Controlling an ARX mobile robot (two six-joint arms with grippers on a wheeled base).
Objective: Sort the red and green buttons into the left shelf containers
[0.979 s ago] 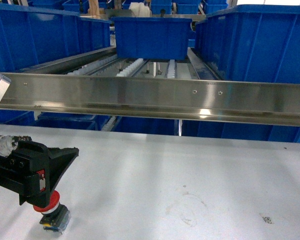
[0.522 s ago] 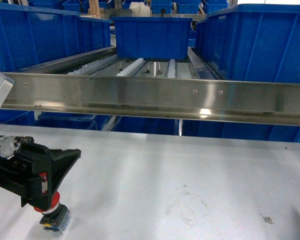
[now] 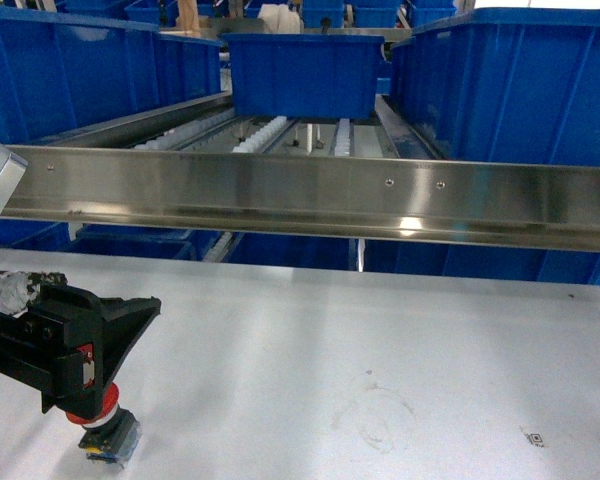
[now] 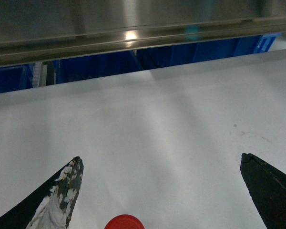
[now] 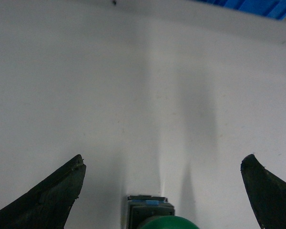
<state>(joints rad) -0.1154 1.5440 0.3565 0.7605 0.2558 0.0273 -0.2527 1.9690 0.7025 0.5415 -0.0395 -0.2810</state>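
Landmark: steel rail point(image 3: 310, 200), crossing the scene above the white table point(image 3: 380, 340).

Red button point(image 3: 98, 420): lying on its side on the table, well on the near side of the rail, toward its left end. Red mushroom cap on a dark block body.

Left gripper point(image 4: 162, 191): fingers spread wide, poised over the red button, whose cap sits between and just below the tips. Nothing pinched.

Green button point(image 5: 155, 217): on the table, outside the head view; its place relative to the rail cannot be told.

Right gripper point(image 5: 162, 188): fingers spread wide, straddling the green button, holding nothing.

Blue bins point(image 3: 70, 75): behind the rail, along its whole width.

Risks, as judged: a close on the rounded cap rather than the block body could let a button slip or tip. A lift toward the bins taken too low could strike the rail's front edge.
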